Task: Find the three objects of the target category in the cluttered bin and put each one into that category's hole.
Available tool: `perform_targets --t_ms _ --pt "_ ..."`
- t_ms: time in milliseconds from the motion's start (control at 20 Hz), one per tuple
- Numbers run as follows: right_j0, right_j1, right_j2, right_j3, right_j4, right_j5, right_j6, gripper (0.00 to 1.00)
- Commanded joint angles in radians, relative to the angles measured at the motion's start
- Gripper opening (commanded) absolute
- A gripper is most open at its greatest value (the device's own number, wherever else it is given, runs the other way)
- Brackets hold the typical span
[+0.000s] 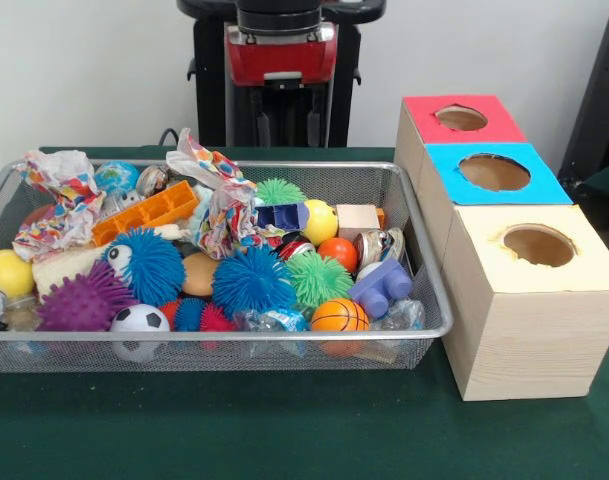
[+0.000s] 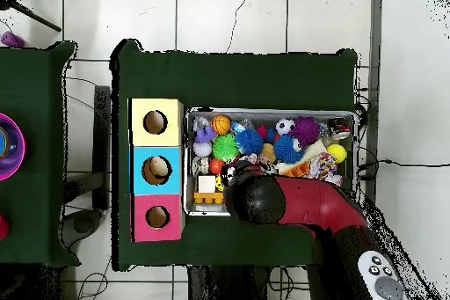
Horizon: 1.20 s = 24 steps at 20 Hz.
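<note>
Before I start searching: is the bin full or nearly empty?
Full: toys cover the whole mesh bin, heaped about to its rim.

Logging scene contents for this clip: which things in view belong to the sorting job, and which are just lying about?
Part of the job:
- wire bin and the toy heap in it
- red-topped box, blue-topped box and plain-topped box, one hole each
- robot arm, over the bin

Lying about:
- purple dish on the side table
</note>
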<state>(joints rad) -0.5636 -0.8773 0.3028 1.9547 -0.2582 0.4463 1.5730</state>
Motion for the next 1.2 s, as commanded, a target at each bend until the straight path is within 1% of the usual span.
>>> perform_targets --t_ms 50,150,200,350,500,600,700,850,950,1050,1200 --pt "-0.003 -0.036 0.051 0.148 -0.046 -0.046 0.043 1.0" --pt "-0.003 -0.062 0.047 0.173 -0.057 -0.088 0.057 1.0" --pt "0.004 -0.067 0.043 0.165 -0.055 -0.07 0.052 1.0" --pt "0.0 -0.017 0.059 0.089 -0.048 0.01 0.001 1.0" --pt "0.012 0.031 0.08 -0.01 -0.05 0.094 -0.054 1.0" --pt "0.029 0.057 0.084 -0.071 -0.051 0.153 -0.076 1.0" --pt "0.044 0.083 0.084 -0.115 -0.05 0.186 -0.081 1.0" --pt "0.067 0.129 0.069 -0.175 -0.056 0.213 -0.071 1.0" --pt "0.074 0.151 0.056 -0.199 -0.063 0.224 -0.064 1.0" --pt "0.077 0.177 0.054 -0.23 -0.069 0.207 -0.064 1.0" --pt "0.083 0.202 0.032 -0.268 -0.072 0.192 -0.04 1.0"
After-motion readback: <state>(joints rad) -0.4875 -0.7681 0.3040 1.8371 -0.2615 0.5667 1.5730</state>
